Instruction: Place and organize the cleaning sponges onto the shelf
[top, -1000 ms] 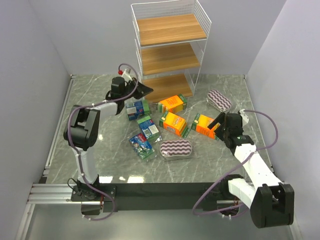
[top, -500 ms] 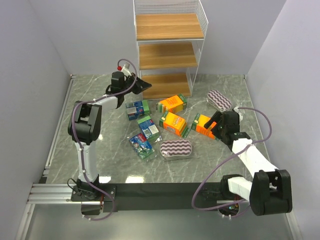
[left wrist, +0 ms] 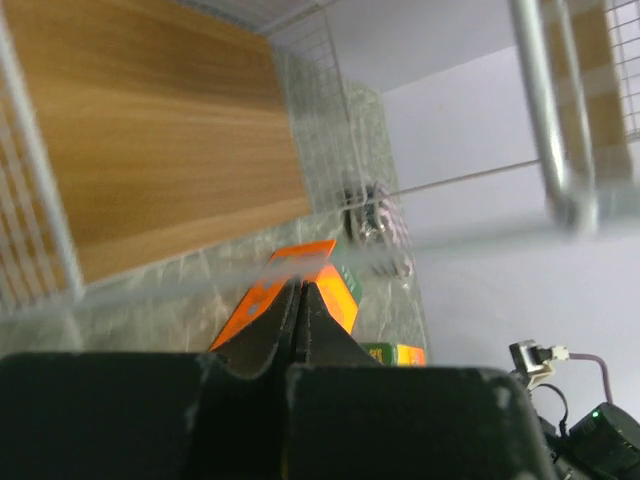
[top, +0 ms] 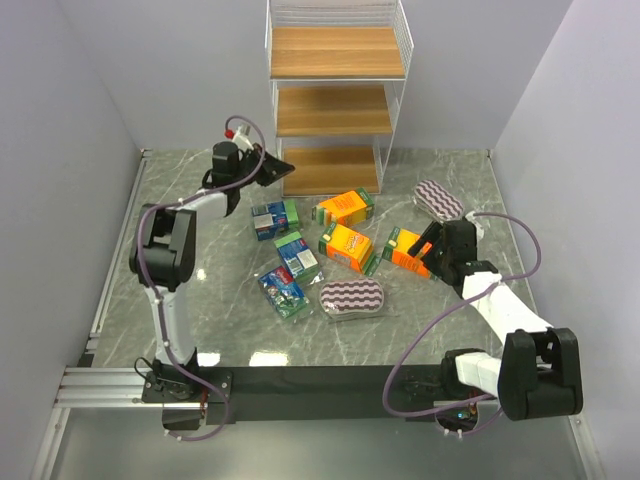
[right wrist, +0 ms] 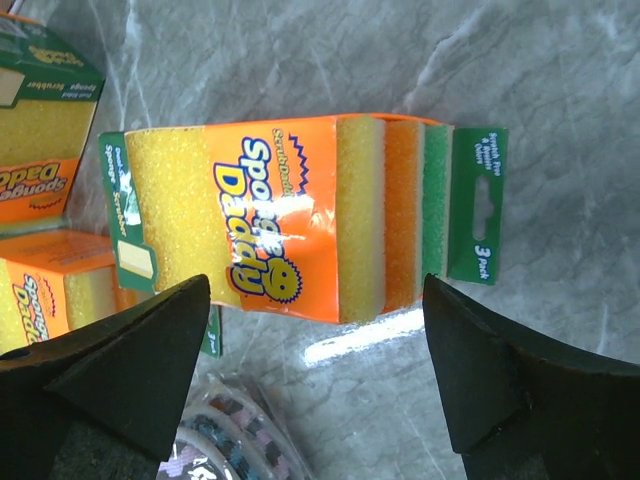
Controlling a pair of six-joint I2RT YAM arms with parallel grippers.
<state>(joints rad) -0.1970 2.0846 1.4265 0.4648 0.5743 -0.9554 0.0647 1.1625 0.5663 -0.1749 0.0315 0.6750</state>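
Hovering the right hand (top: pixel 430 245) just over the orange sponge pack (right wrist: pixel 300 220), with both fingers spread wide and gripping nothing. Finding that pack flat on the desk (top: pixel 190 290), directly beneath the hand and well apart from the shelf (top: pixel 335 112) at the far side. Seeing, in the right wrist view, its long axis running along the line from one finger to the other, with the green header card (right wrist: pixel 470 205) pointing toward the right-side finger. Judging it too long to fit the gap lengthwise, so probably needing a wrist turn and then closing across the shorter width. Counting the right hand as much the nearer one. Parking the left hand (top: pixel 272 167) beside the lowest board of the shelf, pinched shut on nothing. Leaving the other sponges (top: pixel 347 247) scattered loose on the desk between the two arms, with none of them sitting on the shelf yet.
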